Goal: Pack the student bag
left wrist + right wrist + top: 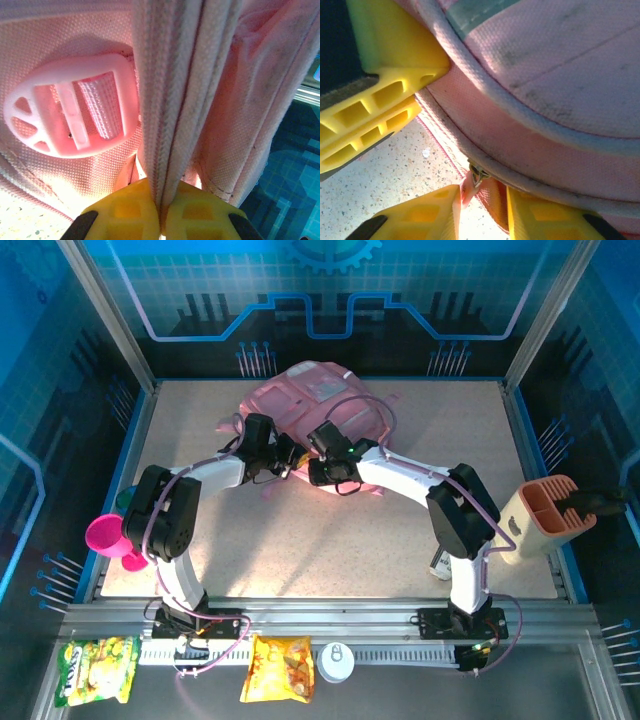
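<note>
The student bag (318, 400) is a pink backpack lying at the back middle of the table. My left gripper (284, 460) is at its near left edge. In the left wrist view the gripper (162, 202) is shut on the bag's piped edge, beside a pink plastic buckle (75, 112). My right gripper (322, 473) is at the bag's near edge, close to the left one. In the right wrist view it (482, 212) stands open, with a metal zip slider and its pink pull tab (476, 179) between the fingers, the tab leaning on the left finger (427, 215).
A pink cup (105, 537) sits at the table's left edge and a beige pen holder (545, 515) at the right edge. Two snack bags (97, 670) (279, 668) and a white round lid (336, 661) lie in front of the arm bases. Bare speckled tabletop (310, 550) lies near me.
</note>
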